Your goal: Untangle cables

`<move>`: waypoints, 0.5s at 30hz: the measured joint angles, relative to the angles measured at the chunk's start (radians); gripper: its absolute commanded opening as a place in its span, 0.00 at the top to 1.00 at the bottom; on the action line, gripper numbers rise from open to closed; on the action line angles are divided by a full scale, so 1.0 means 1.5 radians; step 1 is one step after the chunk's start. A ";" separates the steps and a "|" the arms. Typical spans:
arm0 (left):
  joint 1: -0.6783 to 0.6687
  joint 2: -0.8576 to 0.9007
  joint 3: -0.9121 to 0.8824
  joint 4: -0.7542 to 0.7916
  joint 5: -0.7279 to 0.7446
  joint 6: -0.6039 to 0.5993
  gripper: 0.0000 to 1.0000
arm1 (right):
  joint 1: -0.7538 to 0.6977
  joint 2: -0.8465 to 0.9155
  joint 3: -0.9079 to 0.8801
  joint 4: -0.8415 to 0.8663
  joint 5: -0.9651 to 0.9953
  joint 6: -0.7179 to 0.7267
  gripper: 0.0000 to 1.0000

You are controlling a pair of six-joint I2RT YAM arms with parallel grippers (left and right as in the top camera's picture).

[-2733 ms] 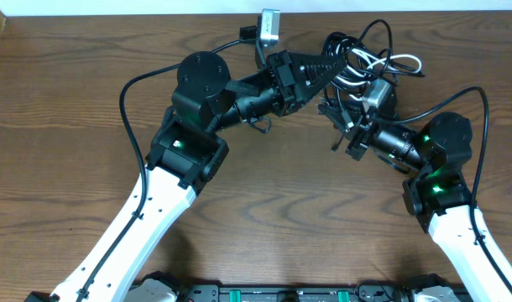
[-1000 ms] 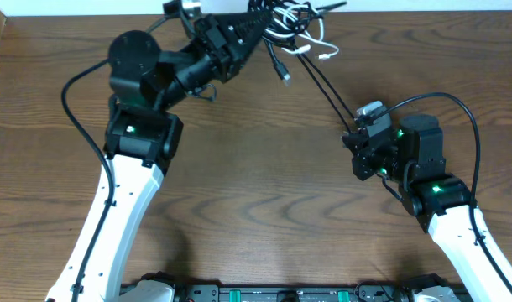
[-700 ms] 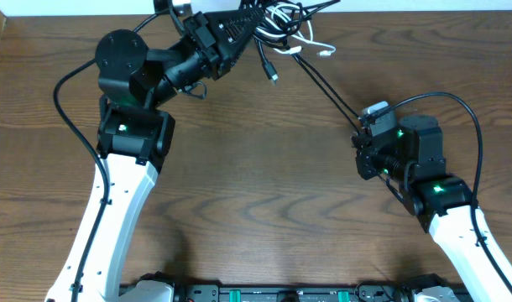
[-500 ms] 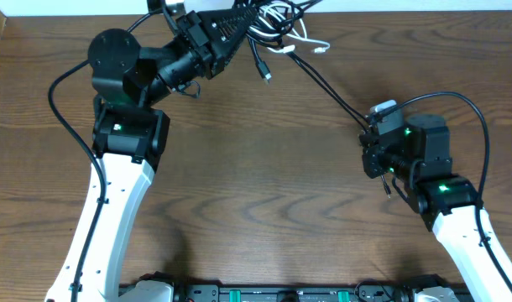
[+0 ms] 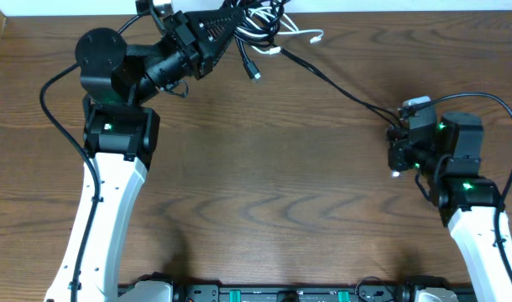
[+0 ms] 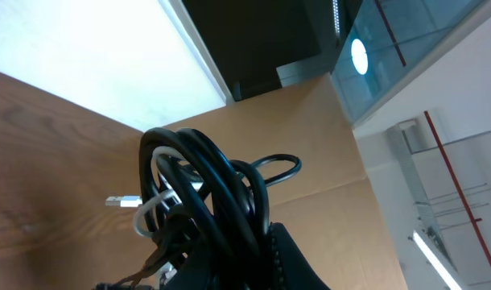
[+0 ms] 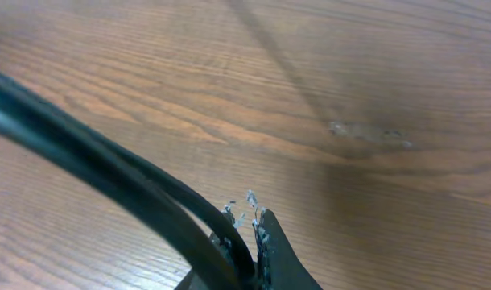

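Overhead: even, diffuse light on the table (image 5: 281,184). Grain is sharp and shadows are faint and soft. The white strip (image 5: 365,5) past the far edge is overexposed.

Left wrist: the white panel (image 6: 84,56) at upper left is blown out and the round lamp (image 6: 359,56) glares. The cables (image 6: 213,201) read as near-silhouette with thin glints.

Right wrist: warm light. The black cable (image 7: 76,153) close to the lens is badly blurred. Wood at mid-frame is in focus, and a soft diagonal shadow (image 7: 278,60) crosses it.

I am seeing the cables (image 5: 264,18) bunching at my left hand (image 5: 232,15), two strands (image 5: 333,84) running across the worktop (image 5: 264,168) into my right hand (image 5: 395,144).
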 measured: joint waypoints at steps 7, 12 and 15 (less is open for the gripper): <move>0.014 0.000 0.000 -0.002 0.020 -0.001 0.92 | -0.056 -0.003 0.000 0.002 -0.033 -0.003 0.99; 0.029 0.000 0.000 -0.004 0.034 -0.001 0.92 | -0.087 -0.005 0.002 0.003 -0.061 -0.005 0.99; 0.036 0.000 0.000 -0.004 0.046 -0.001 0.92 | -0.108 -0.007 0.003 0.002 -0.074 -0.007 0.99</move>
